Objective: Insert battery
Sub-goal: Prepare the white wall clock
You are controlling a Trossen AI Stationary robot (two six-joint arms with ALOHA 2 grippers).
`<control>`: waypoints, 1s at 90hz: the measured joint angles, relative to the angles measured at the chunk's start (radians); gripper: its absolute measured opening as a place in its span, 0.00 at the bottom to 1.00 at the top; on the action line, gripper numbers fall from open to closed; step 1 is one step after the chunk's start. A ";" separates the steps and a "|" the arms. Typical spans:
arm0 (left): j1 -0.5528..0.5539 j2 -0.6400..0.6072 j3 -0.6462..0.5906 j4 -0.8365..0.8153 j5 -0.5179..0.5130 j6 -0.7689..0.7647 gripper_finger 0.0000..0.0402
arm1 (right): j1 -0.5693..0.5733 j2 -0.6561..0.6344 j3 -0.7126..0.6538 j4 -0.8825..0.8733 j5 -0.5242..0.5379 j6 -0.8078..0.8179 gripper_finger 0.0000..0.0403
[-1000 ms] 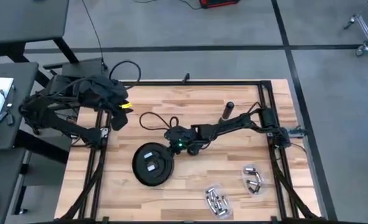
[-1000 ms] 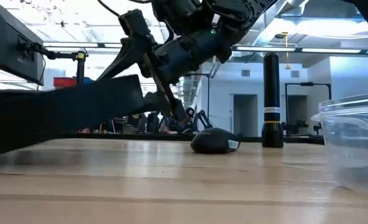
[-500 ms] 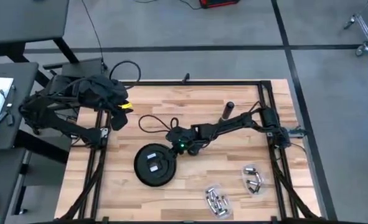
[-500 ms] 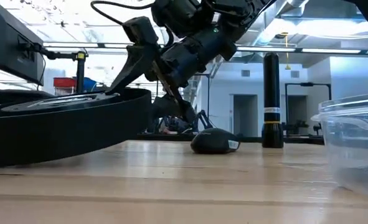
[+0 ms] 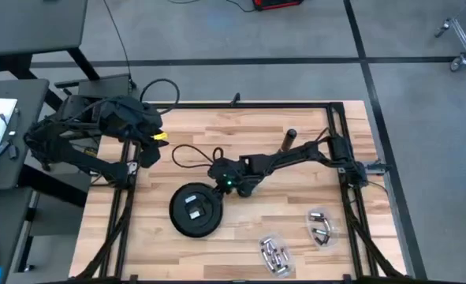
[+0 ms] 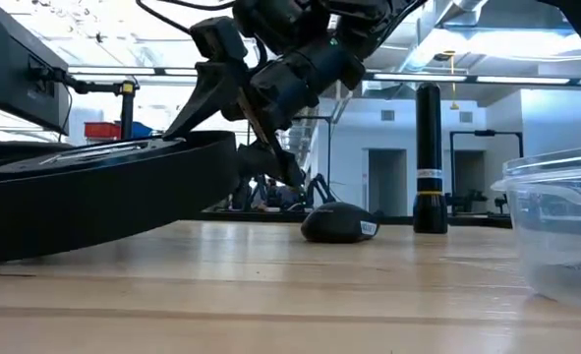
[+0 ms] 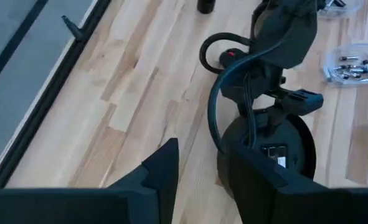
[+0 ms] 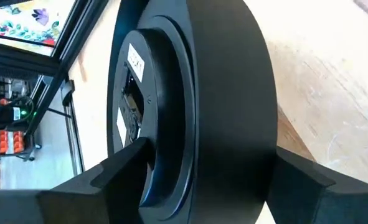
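A round black disc-shaped device (image 5: 195, 209) lies near the table's middle, its face with white labels (image 8: 134, 62) turned up. My right gripper (image 5: 221, 183) is shut on its far-right rim. Silvery batteries lie in two clear tubs (image 5: 321, 225) (image 5: 274, 254) near the front right. My left gripper (image 7: 202, 180) stands open over the table's far left corner, holding nothing. My right gripper pinches the disc's rim (image 8: 233, 155) between its two fingers. One finger (image 8: 109, 180) lies on the labelled face and the other finger (image 8: 302, 180) on the opposite face. The fingers slant down from the far right. The disc (image 6: 103, 197) tilts, its held edge raised.
A black cylinder (image 5: 288, 140) stands upright at the far right. A small dark rounded object (image 6: 339, 222) lies on the wood beyond the disc. A black cable (image 5: 189, 151) loops behind my right gripper. Bare wood lies left of the disc.
The disc's held edge has come down a little, so the disc sits flatter than a second ago. My right gripper has stayed shut on its rim.
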 joint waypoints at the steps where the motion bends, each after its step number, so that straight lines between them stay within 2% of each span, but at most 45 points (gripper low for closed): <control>1: 0.000 0.000 0.000 0.000 0.000 0.000 0.27 | -0.001 0.000 0.000 0.000 0.000 -0.003 0.65; 58: 0.000 0.000 0.000 0.000 0.028 0.008 0.27 | -0.017 -0.003 0.004 -0.067 0.013 -0.154 0.65; 76: 0.000 0.000 0.000 -0.001 0.048 0.007 0.27 | -0.018 -0.002 0.097 -0.164 0.018 -0.259 0.65; 90: 0.000 0.000 0.000 -0.024 0.085 -0.003 0.27 | -0.027 0.000 0.133 -0.175 -0.001 -0.264 0.65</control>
